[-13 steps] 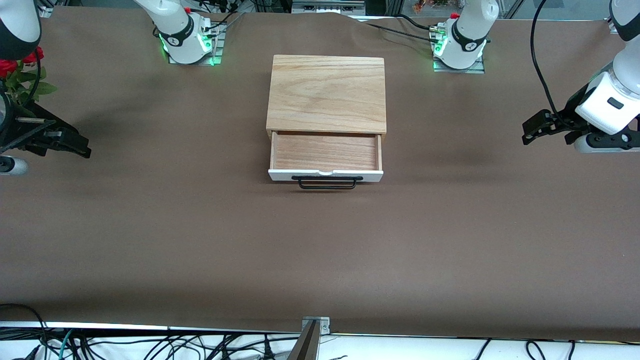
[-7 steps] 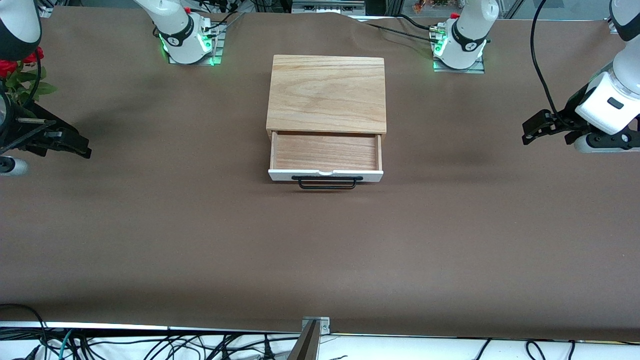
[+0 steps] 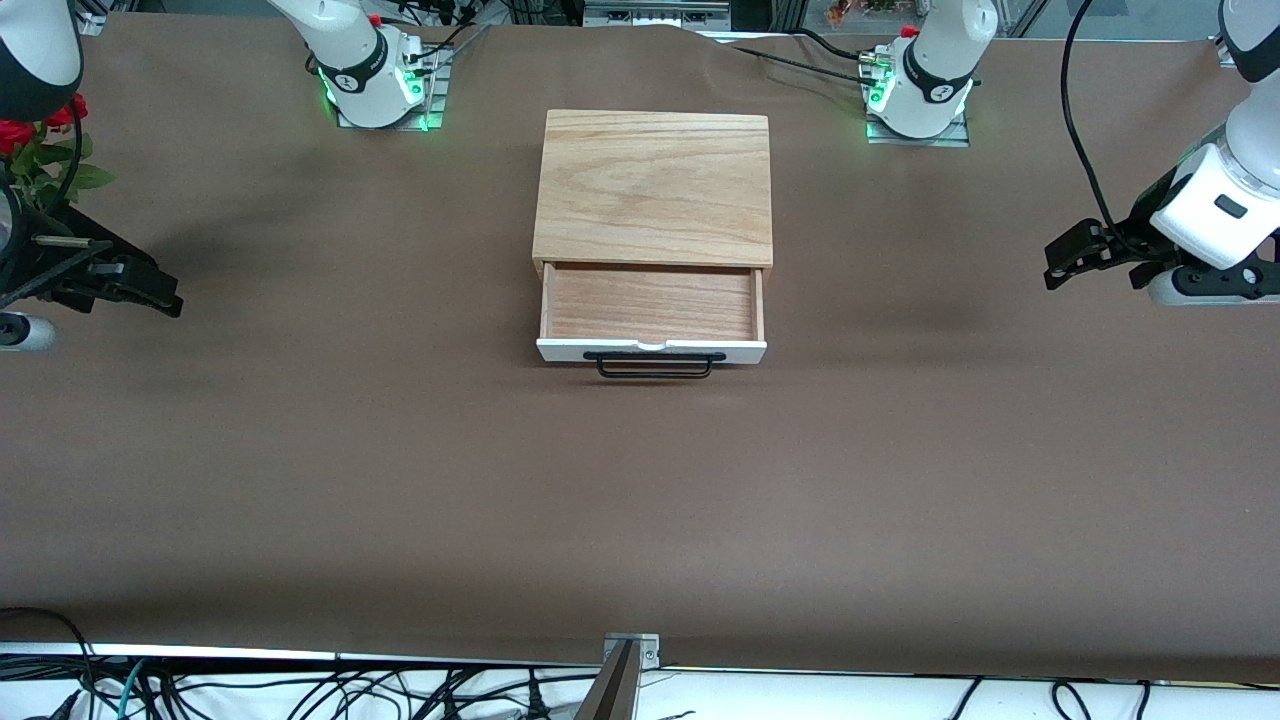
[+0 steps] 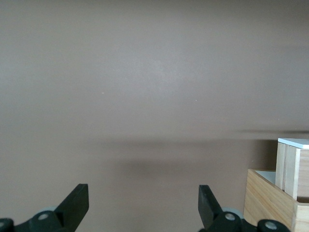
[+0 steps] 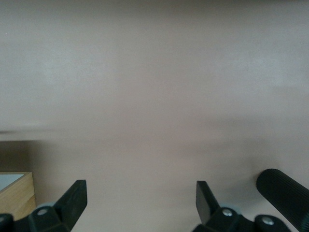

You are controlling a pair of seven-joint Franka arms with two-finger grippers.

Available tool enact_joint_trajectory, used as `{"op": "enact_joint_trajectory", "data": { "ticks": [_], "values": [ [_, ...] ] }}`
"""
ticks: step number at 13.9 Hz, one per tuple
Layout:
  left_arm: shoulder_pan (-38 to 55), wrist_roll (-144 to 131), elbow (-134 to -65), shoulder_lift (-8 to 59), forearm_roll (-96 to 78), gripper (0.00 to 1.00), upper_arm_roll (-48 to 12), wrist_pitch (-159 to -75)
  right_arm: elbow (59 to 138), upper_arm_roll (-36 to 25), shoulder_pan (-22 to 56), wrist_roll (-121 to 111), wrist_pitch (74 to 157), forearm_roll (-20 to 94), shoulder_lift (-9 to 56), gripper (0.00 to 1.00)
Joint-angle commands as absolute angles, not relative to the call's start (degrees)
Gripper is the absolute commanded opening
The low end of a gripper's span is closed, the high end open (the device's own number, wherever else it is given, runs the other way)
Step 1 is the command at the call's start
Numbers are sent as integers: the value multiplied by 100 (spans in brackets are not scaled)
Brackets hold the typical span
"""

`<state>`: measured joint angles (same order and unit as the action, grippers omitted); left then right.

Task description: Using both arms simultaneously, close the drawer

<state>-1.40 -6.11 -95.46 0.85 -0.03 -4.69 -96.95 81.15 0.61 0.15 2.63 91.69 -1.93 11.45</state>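
Note:
The light-wood box (image 3: pixel 655 186) stands mid-table. Its drawer (image 3: pixel 652 304) is pulled out toward the front camera, with a white front panel (image 3: pixel 652 350) and a black wire handle (image 3: pixel 654 366). The drawer is empty. My left gripper (image 3: pixel 1062 262) hangs open over the table at the left arm's end, well apart from the box. My right gripper (image 3: pixel 150 292) hangs open at the right arm's end, equally apart. The left wrist view shows open fingers (image 4: pixel 77 203) over bare table and a corner of the box (image 4: pixel 285 193). The right wrist view shows open fingers (image 5: pixel 75 197) and a box corner (image 5: pixel 14 191).
Red flowers with green leaves (image 3: pixel 45 150) sit at the right arm's end of the table. The arm bases (image 3: pixel 375 75) (image 3: pixel 920 90) stand beside the box's back. A black ribbed cylinder (image 5: pixel 285 191) shows in the right wrist view. Brown table surrounds the box.

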Motion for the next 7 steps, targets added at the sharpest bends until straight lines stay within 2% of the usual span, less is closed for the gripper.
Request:
{"op": "enact_joint_trajectory", "data": {
  "ticks": [1,7],
  "values": [
    [-141,-589,-9554,0,-44,100,-475,-9659,8086,62,-9,334,9193,-70,1142,100],
    [-141,-554,-9545,0,-35,100,-475,-9589,8086,62,-9,334,9185,-70,1151,100]
  ]
}}
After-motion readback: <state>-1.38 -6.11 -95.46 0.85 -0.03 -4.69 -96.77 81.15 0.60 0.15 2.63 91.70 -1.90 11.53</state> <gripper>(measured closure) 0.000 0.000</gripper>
